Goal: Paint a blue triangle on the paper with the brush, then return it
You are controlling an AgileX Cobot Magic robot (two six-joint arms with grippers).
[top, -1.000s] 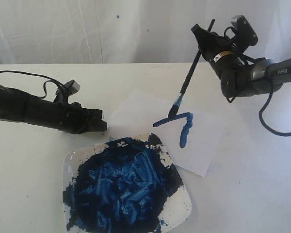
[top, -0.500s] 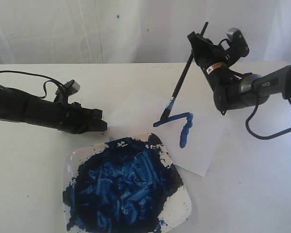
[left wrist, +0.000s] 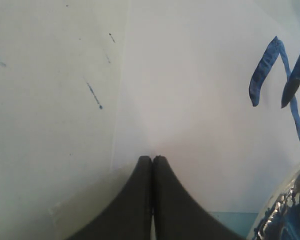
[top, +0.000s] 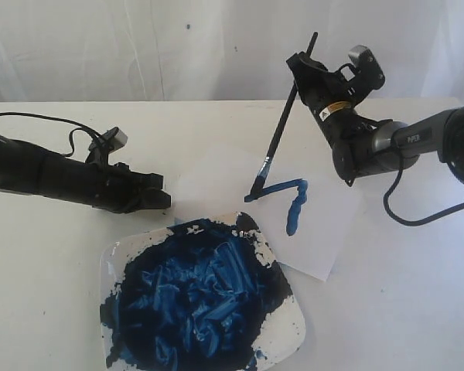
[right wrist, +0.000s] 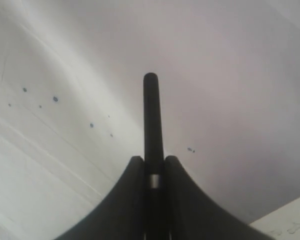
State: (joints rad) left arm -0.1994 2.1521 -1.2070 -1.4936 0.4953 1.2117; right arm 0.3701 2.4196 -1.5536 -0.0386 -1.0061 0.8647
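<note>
The white paper (top: 325, 232) lies flat behind the paint plate. It bears two thick strokes of the blue triangle (top: 296, 202): one runs sideways and one runs toward the plate, and they meet at a corner. My right gripper (top: 298, 68) is shut on the brush (top: 280, 127), high on its black handle (right wrist: 151, 115). The brush slants down, and its blue bristles touch the left end of the sideways stroke. My left gripper (top: 165, 199) lies low and shut at the paper's left edge, its tips (left wrist: 152, 159) over the paper (left wrist: 190, 90), holding nothing. The strokes (left wrist: 262, 75) show there too.
A white square plate (top: 295, 334), thickly covered with dark blue paint (top: 197, 294), stands in front, its far corner over the paper's near edge. A white curtain hangs behind the table. A black cable trails from the right arm at the right side.
My right gripper has moved left with the brush. The bristles have travelled left along the sideways stroke to its left end. The left arm has stayed still.
</note>
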